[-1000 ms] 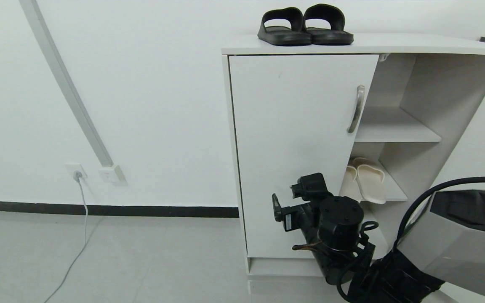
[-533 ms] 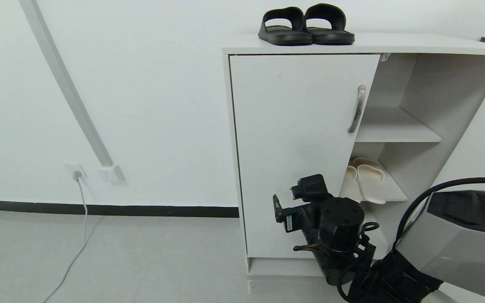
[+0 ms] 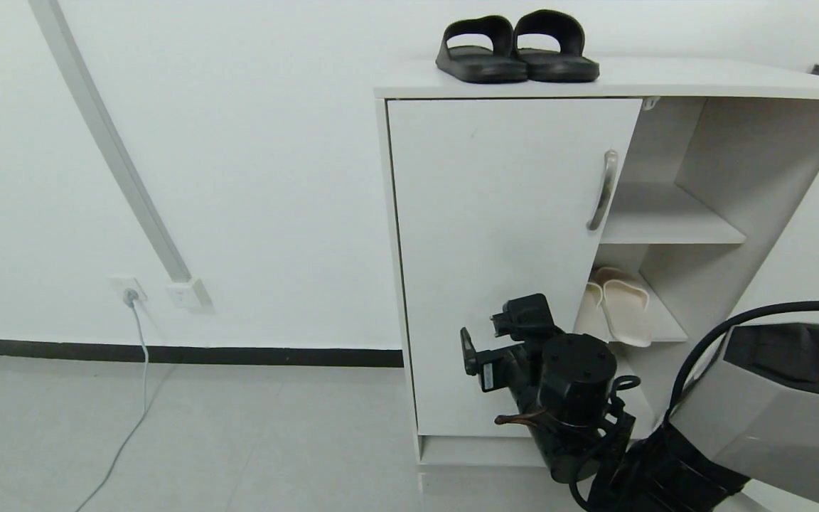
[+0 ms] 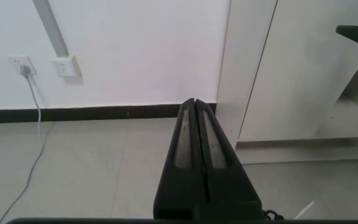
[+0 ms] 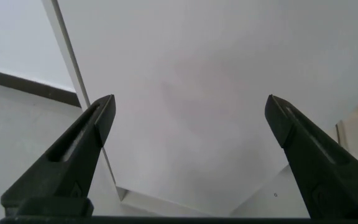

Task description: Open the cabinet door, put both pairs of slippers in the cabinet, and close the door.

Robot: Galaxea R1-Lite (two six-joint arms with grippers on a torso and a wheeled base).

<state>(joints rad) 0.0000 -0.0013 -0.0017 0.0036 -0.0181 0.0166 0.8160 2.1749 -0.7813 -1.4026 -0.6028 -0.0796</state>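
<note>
Bright, even, diffuse light; no hard shadows, no glare. Soft shade under the black slippers (image 3: 520, 50) and inside the open cabinet (image 3: 736, 163). Straight lines lean toward the head view's edges. The right claw (image 5: 189, 102) reads as a dark silhouette against the pale door (image 5: 229, 62).

Black slippers (image 3: 520, 53) atop open cabinet (image 3: 701, 77), cream slippers (image 3: 619, 306) inside

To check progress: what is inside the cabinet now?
Cream slippers lie on the lower shelf in the open right side. The closed left door hides whatever is behind it.
</note>
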